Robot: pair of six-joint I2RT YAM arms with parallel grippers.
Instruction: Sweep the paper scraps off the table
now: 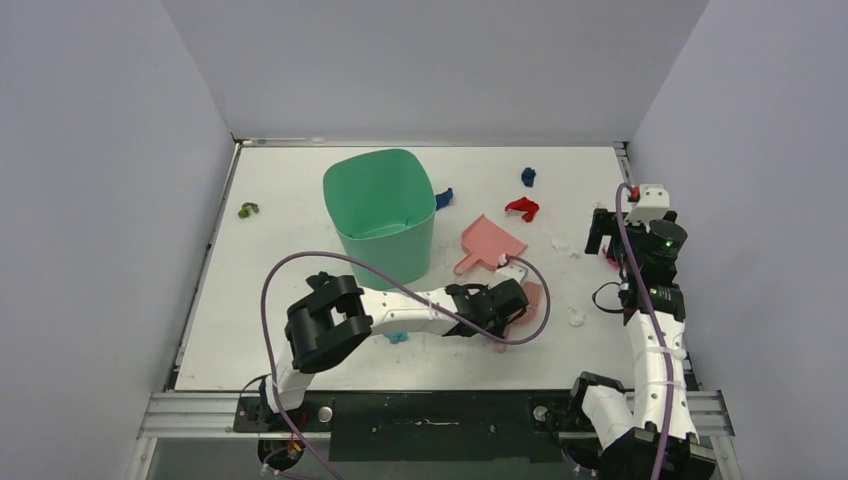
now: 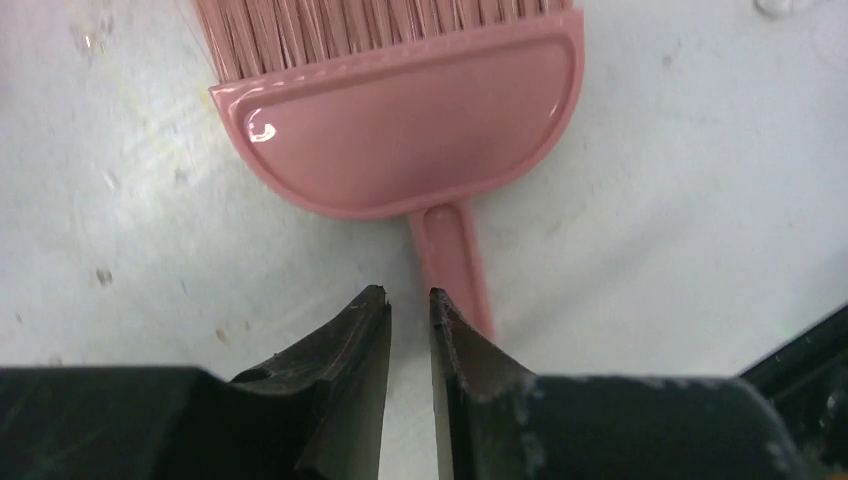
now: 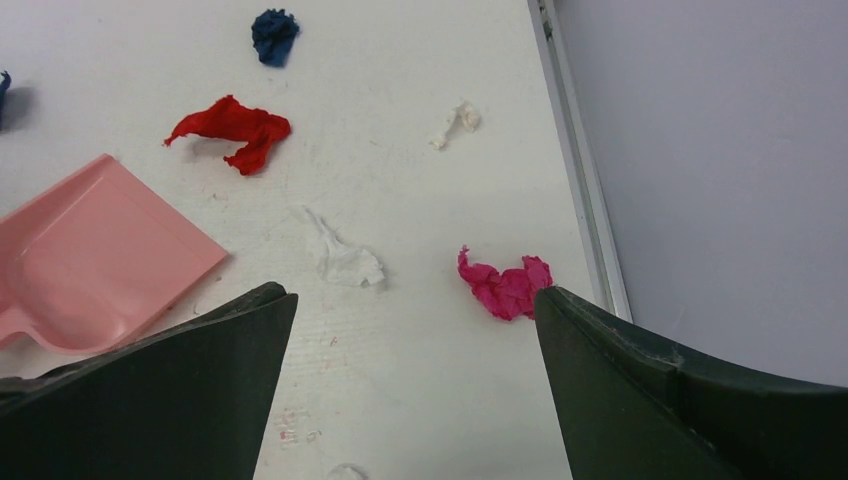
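Paper scraps lie scattered on the white table (image 1: 280, 330): a red one (image 1: 522, 208), a dark blue one (image 1: 528, 177), an olive one (image 1: 247, 210) at the far left and a teal one (image 1: 397, 337) under my left arm. The right wrist view shows the red scrap (image 3: 232, 128), the blue scrap (image 3: 273, 35) and a magenta one (image 3: 505, 285). My left gripper (image 2: 408, 295) rests low at the pink brush (image 2: 400, 130), jaws a thin slit apart with only table between; the handle (image 2: 455, 260) runs under the right finger. My right gripper (image 3: 410, 310) hangs open above the table.
A green bin (image 1: 380, 215) stands mid-table with a blue scrap (image 1: 443, 198) beside it. The pink dustpan (image 1: 492, 243) lies right of the bin. White scraps (image 1: 577, 317) lie near the right arm. Grey walls enclose the table, with a metal rail (image 3: 575, 170) at the right.
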